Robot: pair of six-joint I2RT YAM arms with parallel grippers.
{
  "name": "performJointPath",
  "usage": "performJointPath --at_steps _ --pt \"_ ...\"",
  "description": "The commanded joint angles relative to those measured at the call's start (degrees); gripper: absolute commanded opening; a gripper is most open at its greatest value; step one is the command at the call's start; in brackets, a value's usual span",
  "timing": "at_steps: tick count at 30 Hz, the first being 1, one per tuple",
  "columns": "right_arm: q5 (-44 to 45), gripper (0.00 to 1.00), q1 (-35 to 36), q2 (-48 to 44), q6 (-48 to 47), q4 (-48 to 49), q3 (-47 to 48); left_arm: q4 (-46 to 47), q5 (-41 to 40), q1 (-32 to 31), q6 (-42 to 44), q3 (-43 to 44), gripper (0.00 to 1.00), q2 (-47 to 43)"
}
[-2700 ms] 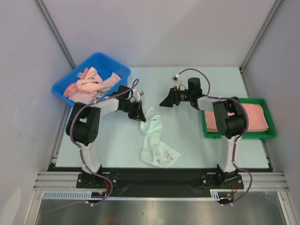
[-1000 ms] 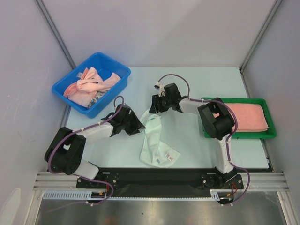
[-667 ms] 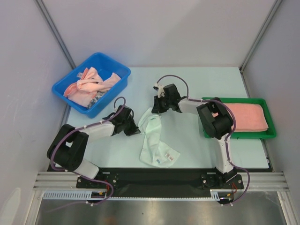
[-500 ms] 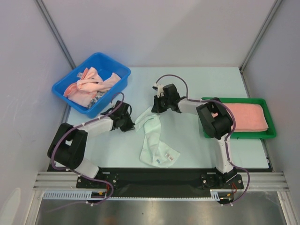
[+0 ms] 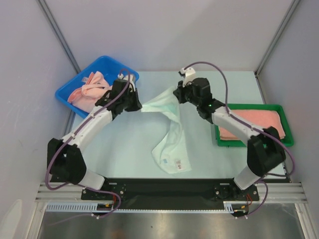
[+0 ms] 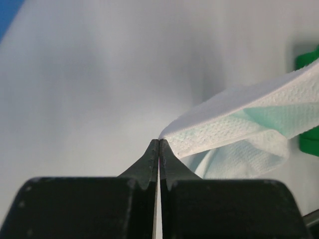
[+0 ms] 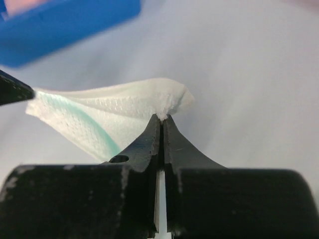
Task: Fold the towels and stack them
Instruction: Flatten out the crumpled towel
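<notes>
Left gripper: jaws are pressing flat together on one upper corner of the white-and-mint towel. The wrist view is showing the cloth edge pinched right at the tips.
Right gripper: jaws are likewise closing tight on the opposite upper corner, with a small tuft of cloth showing between them.
Change observed: a second ago both claws were standing apart, low over the crumpled towel. Now both are clamping it, and the arms are reaching up and out toward the far side of the table.
Towel position: its top edge is hanging stretched between the two grippers, off the surface. The lower end, with its printed label, is trailing on the table near the front centre.
Other towels: pink towels are lying loose in the blue bin. A folded pink stack is sitting in the green tray.
Meaning for the task: the pick-up is appearing secure, and the work is passing from grasping to spreading. The towel is probably being readied for laying flat before its first fold.
Concern: the trailing end is looking twisted and may need shaking out.
</notes>
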Motion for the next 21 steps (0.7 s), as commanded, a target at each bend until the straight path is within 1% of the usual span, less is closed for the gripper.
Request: performJointPath --at_steps 1,3,6,7,9,10,12,13,14,16,17,21 --pt "5.5 0.00 -0.5 -8.3 -3.1 1.7 0.2 -1.2 4.5 -0.8 6.9 5.9 0.00 -5.7" --pt "6.1 0.00 -0.8 -10.9 -3.3 -0.1 1.2 -1.2 5.2 -1.7 9.6 8.9 0.00 -8.6" --pt "6.5 0.00 -0.8 -17.1 -3.4 -2.9 1.6 -3.3 3.1 -6.1 15.1 14.5 0.00 -12.0" --pt "6.2 0.00 -0.8 -20.5 -3.4 -3.9 1.8 -3.8 2.4 -8.5 15.8 15.9 0.00 -12.6" --pt "6.0 0.00 0.0 -23.9 -3.4 -6.2 2.2 -4.6 2.6 -10.0 15.6 18.7 0.00 -15.1" --pt "6.5 0.00 0.5 -27.9 -3.4 -9.0 1.9 -5.3 2.9 -11.3 15.3 19.2 0.00 -16.0" --pt "6.5 0.00 2.4 -32.3 -2.7 -12.0 1.2 -6.0 2.8 -13.0 15.3 19.7 0.00 -19.2" --pt "6.5 0.00 3.1 -34.4 -2.3 -12.9 0.3 -7.3 2.6 -15.0 15.6 19.8 0.00 -20.3" --pt "6.5 0.00 3.7 -39.1 -1.8 -13.8 -0.2 -7.8 2.6 -16.0 15.7 19.6 0.00 -21.7" --pt "6.3 0.00 5.4 -43.4 0.2 -15.3 -1.2 -8.6 3.3 -18.5 15.7 17.8 0.00 -25.5" --pt "5.5 0.00 5.6 -47.7 0.8 -15.6 -2.4 -8.7 4.7 -19.2 15.7 16.5 0.00 -26.6" --pt "-2.8 0.00 6.0 -56.1 5.5 -14.7 -4.8 -8.7 8.5 -25.0 13.4 15.1 0.00 -31.9"
